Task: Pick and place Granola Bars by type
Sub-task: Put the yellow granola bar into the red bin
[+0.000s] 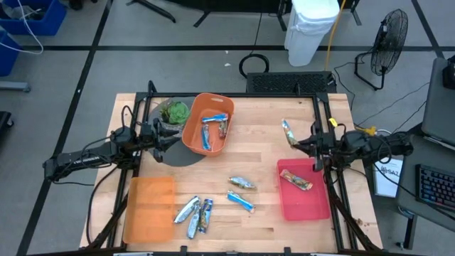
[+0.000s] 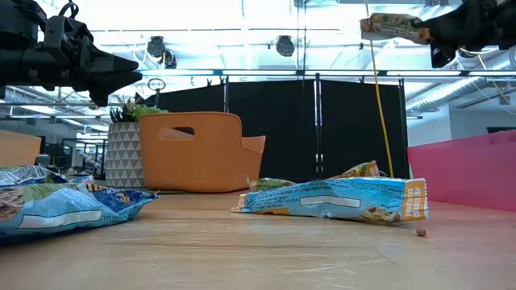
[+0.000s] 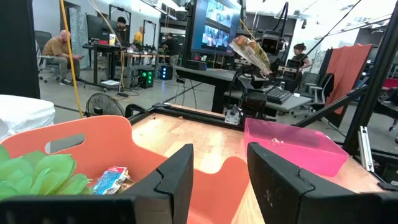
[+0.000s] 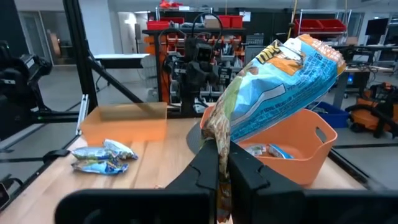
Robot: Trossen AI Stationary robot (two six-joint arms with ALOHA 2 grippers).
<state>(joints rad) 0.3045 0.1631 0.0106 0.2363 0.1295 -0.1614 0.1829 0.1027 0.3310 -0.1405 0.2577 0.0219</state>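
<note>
My right gripper [image 1: 296, 144] is shut on one granola bar [image 1: 287, 131] with a blue and brownish wrapper, raised high above the table between the orange basket [image 1: 190, 131] and the pink tray [image 1: 317, 206]. The basket holds a few bars [image 1: 212, 126], and one brownish bar [image 1: 296, 180] lies in the pink tray. Several more bars [image 1: 241, 183] [image 1: 240, 202] [image 1: 194, 213] lie flat on the wood. My left gripper [image 3: 219, 180] is open and empty, hovering at the basket's left rim [image 3: 93, 134]. My right gripper pinches the bar by one end [image 4: 221, 146] between its two fingers [image 4: 202, 174]. The rest of the wrapper [image 4: 280, 81] sticks out past the fingertips, slanting away from them. The bar is lifted clear of the table and shows high up in the low view [image 2: 393, 28].
A potted green plant [image 1: 173, 112] stands on the dark mat to the left of the basket, close to my left gripper. A flat orange tray [image 1: 148, 209] sits at the table's near left. Bare wood lies between the basket and the pink tray. People work at desks in the room beyond.
</note>
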